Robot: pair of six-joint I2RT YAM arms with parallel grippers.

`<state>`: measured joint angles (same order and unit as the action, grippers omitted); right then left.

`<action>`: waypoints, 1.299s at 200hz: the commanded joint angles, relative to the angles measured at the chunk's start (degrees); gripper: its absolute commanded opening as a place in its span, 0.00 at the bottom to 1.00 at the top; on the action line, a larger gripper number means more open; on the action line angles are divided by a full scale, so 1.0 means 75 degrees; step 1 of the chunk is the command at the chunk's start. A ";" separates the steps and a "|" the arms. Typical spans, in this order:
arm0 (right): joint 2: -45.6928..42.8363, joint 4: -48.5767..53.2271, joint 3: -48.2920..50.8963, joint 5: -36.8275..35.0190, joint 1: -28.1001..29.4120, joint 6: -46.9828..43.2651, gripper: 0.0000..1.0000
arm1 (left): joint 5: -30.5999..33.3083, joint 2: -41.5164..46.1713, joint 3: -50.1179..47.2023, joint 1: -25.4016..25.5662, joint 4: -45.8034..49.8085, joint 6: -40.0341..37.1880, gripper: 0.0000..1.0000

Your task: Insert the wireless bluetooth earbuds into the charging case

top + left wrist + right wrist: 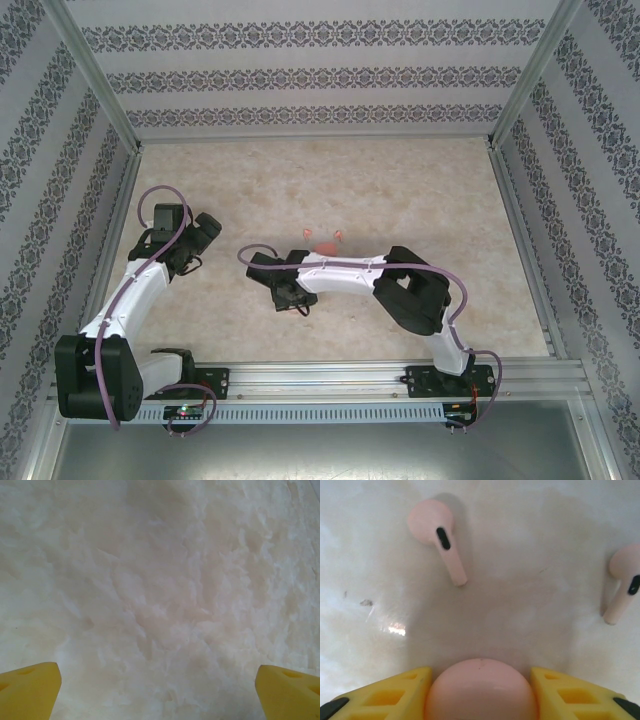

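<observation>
Your right gripper (pixel 480 677) sat low over the pale table (pixel 430 190) with its yellow fingers (pixel 395 692) on either side of the rounded pink case (pixel 481 695), one at 9 o'clock of it and one at 3 o'clock. Both were set close against its sides, and you could not tell whether they truly clamped it or only touched it. Neither bud was in the case. One pink earbud (pixel 442 537) lay flat on the table at 11 o'clock from the case, well apart from it, with its stem pointing toward 5 o'clock. The second earbud (pixel 622 582) lay at 2 o'clock from the case, at the frame's edge, with its stem pointing toward 7 o'clock. From above, you had the right arm (pixel 345 270) stretched toward 9 o'clock across the table's middle, with the small pink things just at 12 o'clock of its white link. Your left gripper (pixel 157 670) hung at full width over bare table, with nothing between its fingertips.
</observation>
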<state>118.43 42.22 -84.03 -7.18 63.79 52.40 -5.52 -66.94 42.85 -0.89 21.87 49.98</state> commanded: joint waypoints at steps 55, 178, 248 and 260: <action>-0.1539 -0.0214 0.0309 -0.0263 -0.0089 0.0188 0.42 | -0.1007 0.0650 -0.0226 -0.0099 -0.0227 -0.0306 0.99; -0.1710 -0.3593 0.0457 0.1856 -0.3285 0.2690 0.41 | -0.2754 0.0572 -0.2783 0.0914 -0.6406 -0.0556 0.99; -0.1114 -0.4330 -0.0023 0.1995 -0.3109 0.4412 0.41 | -0.2540 -0.0835 -0.2050 0.2197 -0.7430 -0.1416 0.88; -0.1087 -0.4384 -0.0047 0.1933 -0.3039 0.4565 0.41 | -0.2501 -0.1015 -0.1992 0.2259 -0.7615 -0.1432 0.84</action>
<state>109.34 12.71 -82.13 6.98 39.92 80.84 -25.21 -72.77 25.52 14.74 -28.69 42.44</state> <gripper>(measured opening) 0.467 0.875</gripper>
